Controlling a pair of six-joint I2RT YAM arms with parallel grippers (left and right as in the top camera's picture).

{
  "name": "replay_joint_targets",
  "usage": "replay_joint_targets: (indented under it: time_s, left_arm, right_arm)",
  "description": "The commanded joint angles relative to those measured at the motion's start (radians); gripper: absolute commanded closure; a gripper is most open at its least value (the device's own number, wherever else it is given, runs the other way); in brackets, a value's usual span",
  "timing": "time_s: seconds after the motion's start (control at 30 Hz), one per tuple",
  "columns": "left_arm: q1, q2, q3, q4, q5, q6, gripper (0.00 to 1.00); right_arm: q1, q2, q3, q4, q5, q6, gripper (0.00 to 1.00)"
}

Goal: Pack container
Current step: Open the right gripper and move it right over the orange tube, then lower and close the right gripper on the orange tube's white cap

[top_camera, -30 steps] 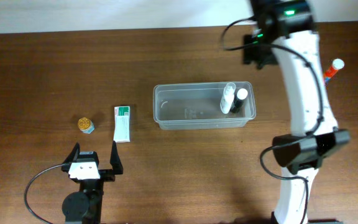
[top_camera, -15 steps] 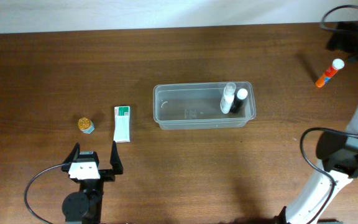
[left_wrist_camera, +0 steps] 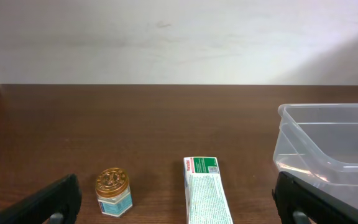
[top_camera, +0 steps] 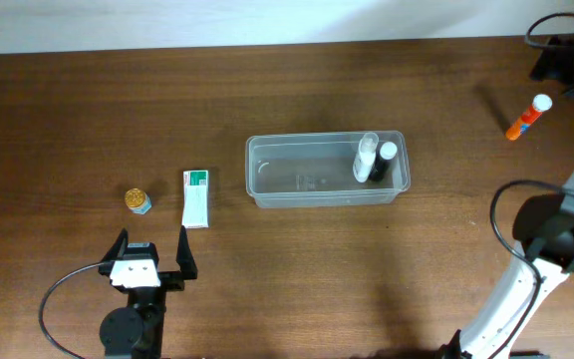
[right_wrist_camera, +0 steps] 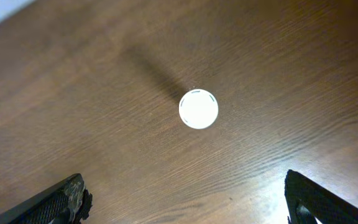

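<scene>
While right tool point(right_wrist_camera: 185, 200) is held open, upright white-capped orange tube point(right_wrist_camera: 198, 109) is seen centred below, w/ clear rectangular plastic container point(top_camera: 297, 166) well to L.

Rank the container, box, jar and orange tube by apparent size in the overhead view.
1. container
2. box
3. orange tube and jar: too close to rank. The tube looks longer but thinner.

a gold-lidded jar point(top_camera: 139, 200) is sitting beside a green-and-white box point(top_camera: 196, 197) on the wooden table point(top_camera: 68, 120); an orange white-capped tube point(top_camera: 526, 117) is standing well apart.
</scene>
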Motion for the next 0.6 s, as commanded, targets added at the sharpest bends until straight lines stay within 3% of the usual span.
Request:
replay_joint_targets:
  time_s: [0.0, 0.57]
  left_arm:
    - [0.007, -0.009, -0.004, -0.002, 0.014, 0.012, 0.01]
    - [0.007, -0.009, -0.004, -0.002, 0.014, 0.012, 0.01]
  right_arm:
    - [-0.002, 0.057, 0.009, 0.008, 0.002, -0.008, 0.07]
    - [-0.028, 0.171, 0.007, 0.062, 0.048, -0.013, 0.11]
